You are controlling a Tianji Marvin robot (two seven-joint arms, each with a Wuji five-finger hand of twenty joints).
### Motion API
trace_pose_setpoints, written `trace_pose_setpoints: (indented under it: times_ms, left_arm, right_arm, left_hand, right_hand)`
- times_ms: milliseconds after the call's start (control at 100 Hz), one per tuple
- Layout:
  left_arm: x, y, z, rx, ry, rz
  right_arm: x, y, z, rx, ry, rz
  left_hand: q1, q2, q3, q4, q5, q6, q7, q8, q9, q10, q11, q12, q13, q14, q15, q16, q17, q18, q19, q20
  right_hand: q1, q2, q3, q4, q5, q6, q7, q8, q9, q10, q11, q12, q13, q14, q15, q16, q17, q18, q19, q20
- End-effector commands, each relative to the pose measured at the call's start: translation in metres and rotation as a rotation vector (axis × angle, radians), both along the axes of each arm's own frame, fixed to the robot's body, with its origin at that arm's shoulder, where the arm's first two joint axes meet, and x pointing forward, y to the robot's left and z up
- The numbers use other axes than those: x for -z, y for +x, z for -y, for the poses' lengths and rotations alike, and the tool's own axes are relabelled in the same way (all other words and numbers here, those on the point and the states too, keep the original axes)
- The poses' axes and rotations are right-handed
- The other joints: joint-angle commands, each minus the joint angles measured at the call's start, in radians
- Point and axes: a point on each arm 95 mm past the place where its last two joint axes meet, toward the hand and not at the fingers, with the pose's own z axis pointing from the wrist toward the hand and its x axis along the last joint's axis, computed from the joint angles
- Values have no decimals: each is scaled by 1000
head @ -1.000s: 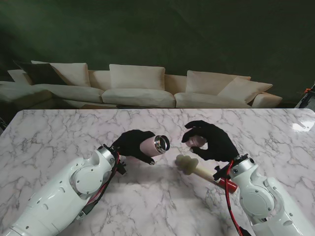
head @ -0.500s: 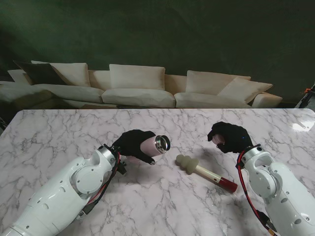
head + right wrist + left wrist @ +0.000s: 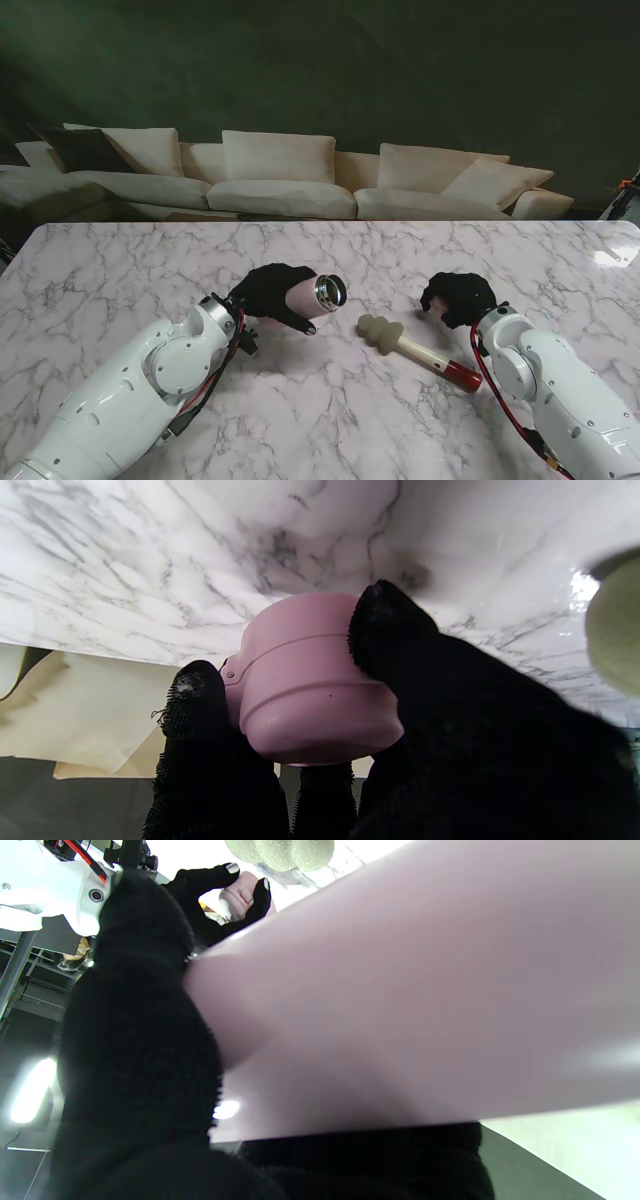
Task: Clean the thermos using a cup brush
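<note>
My left hand (image 3: 268,293) is shut on the pink thermos (image 3: 311,296), held lying over with its steel mouth (image 3: 331,290) pointing right; up close the thermos body (image 3: 410,990) fills the left wrist view. The cup brush (image 3: 415,349) lies on the marble between the hands, sponge head (image 3: 380,330) toward the thermos, red handle end (image 3: 463,376) nearer to me. My right hand (image 3: 460,297) is shut on the pink lid (image 3: 305,680), low over the marble right of the brush. In the stand view the lid is mostly hidden by the glove.
The white marble table (image 3: 120,270) spreads all around. A cream sofa (image 3: 280,180) stands beyond its far edge. Light glares on the table's far right corner (image 3: 610,256).
My right hand carried the lid away from the thermos mouth to the right, then dropped lower and a little back left. The left hand, thermos and brush stayed put.
</note>
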Motion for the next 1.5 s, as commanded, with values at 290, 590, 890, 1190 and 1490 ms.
trace_pose_setpoints:
  times_ms: [290,590,890,1190,1490]
  left_arm:
    - [-1,0,2,5,-1,-6]
    - [-1,0,2,6,0,-7]
    - [-1,0,1,5,1,-4]
    - [-1,0,-2,0,4,-3]
    - [-2,0,-3,2,-2,-11]
  right_arm:
    - [17,2,-3,-37,-115,-21]
    - [23,1,-8,-68,-204,-15]
    - [3,-8,-14,-23,-121,112]
    - [-31,-61,-35,27,0,180]
    - [-19,-112,-59,69,59,149]
  left_hand:
    - [350,486,260,-7,63,-156,128,29,6,-36,31,5,84,-87,173,47,33,-120,117,46]
    - [353,485,260,-8,63,-156,127,29,6,-36,31,5,83,-85,175,48,33,-119,118,47]
    - [353,485,261,-8,63,-156,127,29,5,-35,31,4,83,-85,175,48,32,-120,118,47]
    - [354,486,260,-9,62,-155,127,29,3,-36,30,3,80,-84,175,47,29,-117,118,47]
    - [353,493,258,-11,59,-155,124,28,-1,-38,30,-1,76,-82,171,45,25,-115,115,46]
  right_hand:
    - [-124,413,-128,80,-209,6,148,-234,-94,-19,63,-26,-147,-176,-27,-125,-271,41,-246,-57]
    - [-422,433,-223,188,-380,104,-54,-175,-239,37,7,-53,-232,-159,-121,-182,-363,68,-349,-112]
    - [-511,573,-453,203,-577,243,-129,-170,-403,124,38,-57,-319,-139,-161,-219,-423,61,-401,-160]
    - [-441,620,-568,221,-580,280,-158,-157,-364,144,65,-53,-286,-120,-132,-203,-413,85,-383,-158]
    - [-391,596,-616,231,-482,302,-131,-99,-322,164,74,-46,-251,-102,-107,-178,-387,97,-348,-144]
